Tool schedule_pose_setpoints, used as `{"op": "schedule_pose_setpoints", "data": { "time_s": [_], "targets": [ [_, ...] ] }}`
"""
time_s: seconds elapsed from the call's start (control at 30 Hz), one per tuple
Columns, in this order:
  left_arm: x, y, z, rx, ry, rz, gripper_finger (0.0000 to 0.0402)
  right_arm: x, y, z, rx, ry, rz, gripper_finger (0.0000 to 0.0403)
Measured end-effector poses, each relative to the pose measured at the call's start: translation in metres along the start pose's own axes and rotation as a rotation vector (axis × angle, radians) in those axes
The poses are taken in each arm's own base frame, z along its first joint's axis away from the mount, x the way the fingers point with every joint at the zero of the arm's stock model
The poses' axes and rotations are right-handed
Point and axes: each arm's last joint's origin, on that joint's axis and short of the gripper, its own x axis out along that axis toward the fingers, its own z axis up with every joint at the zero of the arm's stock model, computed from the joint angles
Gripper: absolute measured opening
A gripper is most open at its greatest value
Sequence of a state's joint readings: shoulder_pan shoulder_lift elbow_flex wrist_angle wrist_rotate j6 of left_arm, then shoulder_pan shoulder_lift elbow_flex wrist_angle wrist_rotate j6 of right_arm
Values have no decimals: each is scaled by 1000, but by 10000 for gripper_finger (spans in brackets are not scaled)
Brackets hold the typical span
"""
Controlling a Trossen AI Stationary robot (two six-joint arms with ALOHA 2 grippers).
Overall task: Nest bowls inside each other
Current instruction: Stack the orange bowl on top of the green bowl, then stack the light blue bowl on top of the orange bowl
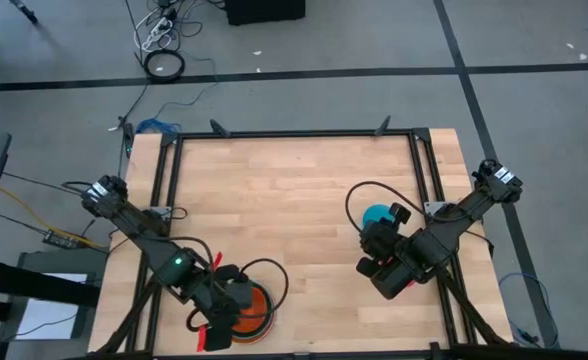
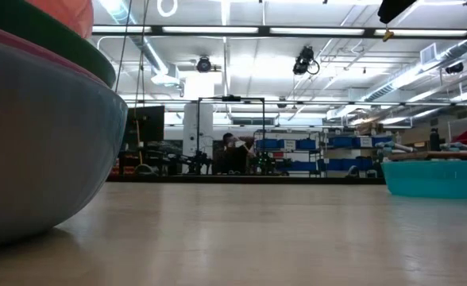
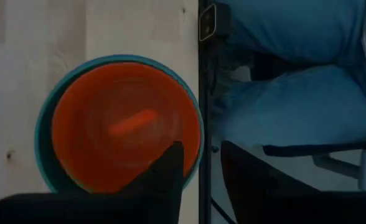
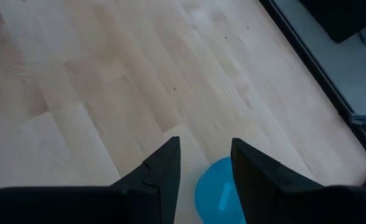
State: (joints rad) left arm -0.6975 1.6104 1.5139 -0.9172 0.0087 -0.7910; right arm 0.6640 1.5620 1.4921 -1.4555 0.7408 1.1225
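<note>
On the wooden surface (image 1: 304, 200), two groups of bowls can be counted: one nested stack at the near left and one single cyan bowl (image 1: 376, 215) at the right. The nested stack (image 1: 252, 310) is seen from above as an orange bowl (image 3: 126, 124) seated inside a teal bowl (image 3: 43, 118), of which only the rim shows around it. From table height the stack fills the near left of the low view, where four layers can be told apart: a light blue outer bowl (image 2: 35, 135), a pink rim (image 2: 27, 48), a dark green or teal band (image 2: 59, 36) and the orange one on top. How many bowls are nested in all cannot be told. Nothing is seen inside the orange bowl, and what the cyan bowl holds cannot be judged.

The left gripper (image 3: 198, 165) is held just over the stack's edge nearest the surface's near side, its jaws parted and nothing held between them. The right gripper (image 4: 205, 168) hangs above the cyan bowl with its jaws apart and empty, the bowl showing between and below them.

No brand, label or writing can be read anywhere. A seated person's blue-clad legs (image 3: 295, 93) are seen beyond the surface's edge in the left wrist view.
</note>
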Motion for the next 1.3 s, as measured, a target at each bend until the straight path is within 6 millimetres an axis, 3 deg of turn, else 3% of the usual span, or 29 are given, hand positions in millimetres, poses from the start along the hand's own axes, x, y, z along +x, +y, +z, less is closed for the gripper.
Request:
{"op": "schedule_pose_setpoints", "data": {
  "time_s": [0.33,0.5,0.73,0.97,1.1,1.3],
  "targets": [
    [0,-1,0,62,9,-27,126,0,0,0,1,-2,-2,128],
    [-1,16,-4,71,28,183,127,7,-7,5,81,12,-53,128],
    [-9,39,-4,84,-7,462,127,32,-26,22,173,220,-93,140],
    [-16,50,-3,93,-40,604,127,76,-43,33,186,363,-97,168],
    [-16,50,-3,96,-44,614,127,108,-56,18,209,483,-172,174],
    [-17,50,-4,101,-33,621,127,154,-52,-14,246,552,-74,173]
  ]
}}
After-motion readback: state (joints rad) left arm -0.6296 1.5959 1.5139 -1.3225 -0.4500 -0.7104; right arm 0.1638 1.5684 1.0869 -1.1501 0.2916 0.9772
